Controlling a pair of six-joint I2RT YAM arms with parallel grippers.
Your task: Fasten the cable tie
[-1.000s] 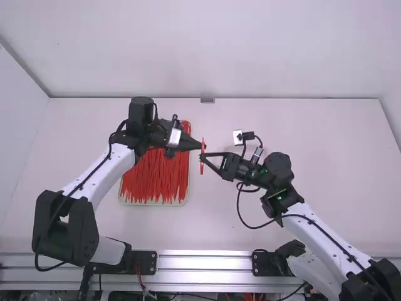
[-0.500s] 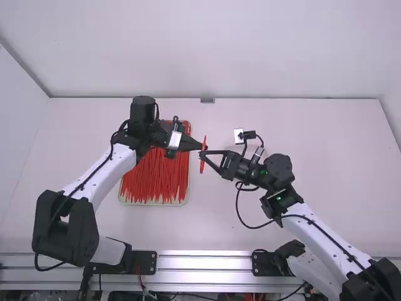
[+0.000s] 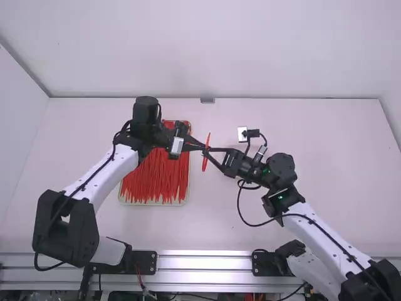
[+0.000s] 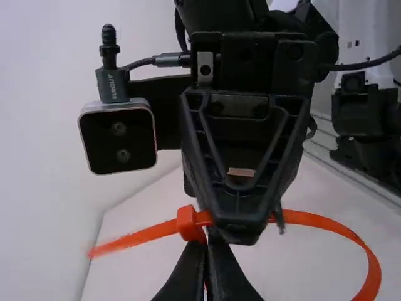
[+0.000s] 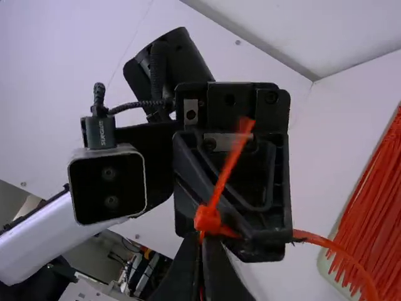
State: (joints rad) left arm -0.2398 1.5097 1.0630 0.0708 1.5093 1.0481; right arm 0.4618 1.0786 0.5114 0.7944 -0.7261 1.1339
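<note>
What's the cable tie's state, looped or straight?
Looped: the cable tie has its tail poking out past the head, strap curving round.

Counter [image 3: 338, 132]: tray [image 3: 153, 202] left of middle, with a heap of loose ties [image 3: 156, 179] on it. Left hand [image 3: 195, 147] above the tray's far right corner. Right hand [image 3: 212, 152] just right of it, tip to tip. Cable tie [image 3: 205, 158] between them, pinched by both, raised off the counter, just right of the tray.
</note>
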